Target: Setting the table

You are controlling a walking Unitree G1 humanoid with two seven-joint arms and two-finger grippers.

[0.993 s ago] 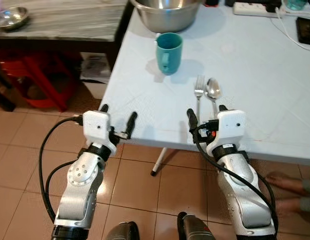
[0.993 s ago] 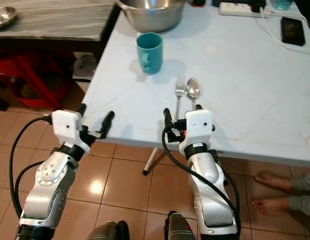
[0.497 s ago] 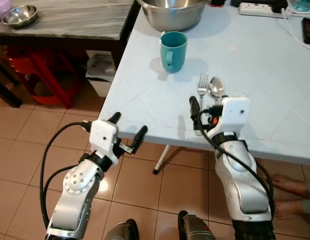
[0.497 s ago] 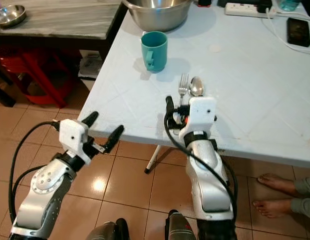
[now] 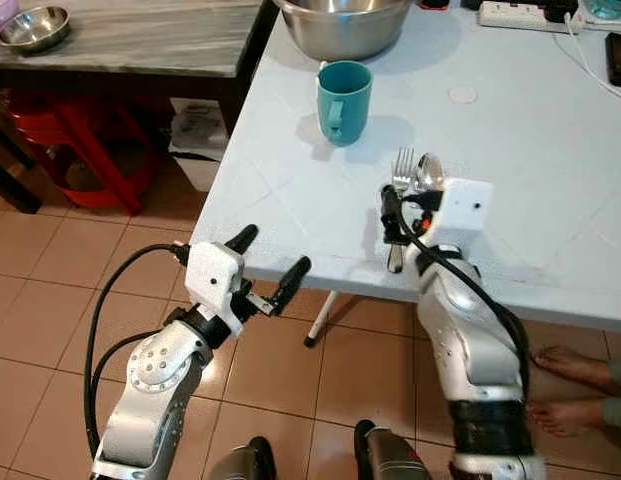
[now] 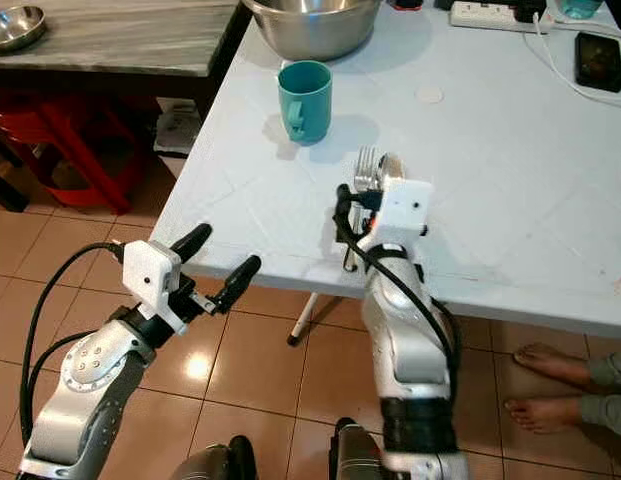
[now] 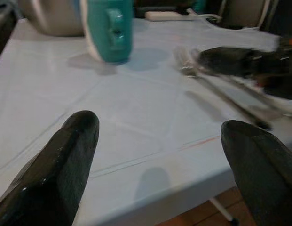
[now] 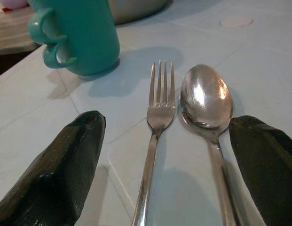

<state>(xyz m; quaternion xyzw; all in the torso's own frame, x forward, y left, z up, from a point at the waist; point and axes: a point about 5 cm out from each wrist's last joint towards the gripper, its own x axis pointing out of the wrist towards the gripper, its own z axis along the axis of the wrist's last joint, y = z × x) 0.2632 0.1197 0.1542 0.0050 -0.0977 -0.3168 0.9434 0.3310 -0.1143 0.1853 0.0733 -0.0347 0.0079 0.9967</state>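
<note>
A steel fork (image 5: 401, 172) and spoon (image 5: 428, 173) lie side by side near the front edge of the pale blue table (image 5: 290, 190). My right gripper (image 5: 412, 208) is open and straddles their handles; in the right wrist view the fork (image 8: 157, 113) and spoon (image 8: 205, 101) lie between its fingers (image 8: 66, 174). A teal mug (image 5: 344, 100) stands upright farther back and to the left. My left gripper (image 5: 268, 258) hangs open and empty just off the table's front-left edge, above the floor.
A big steel bowl (image 5: 340, 20) sits behind the mug. A power strip (image 5: 515, 12), cables and a phone (image 5: 620, 60) lie at the back right. A wooden side table with a small steel bowl (image 5: 35, 28) stands left, above a red stool (image 5: 90, 150). A person's bare feet (image 5: 560, 360) rest on the tiles at right.
My right gripper has moved forward onto the table and now brackets the fork and spoon handles. My left gripper has moved to the right, off the table edge.
</note>
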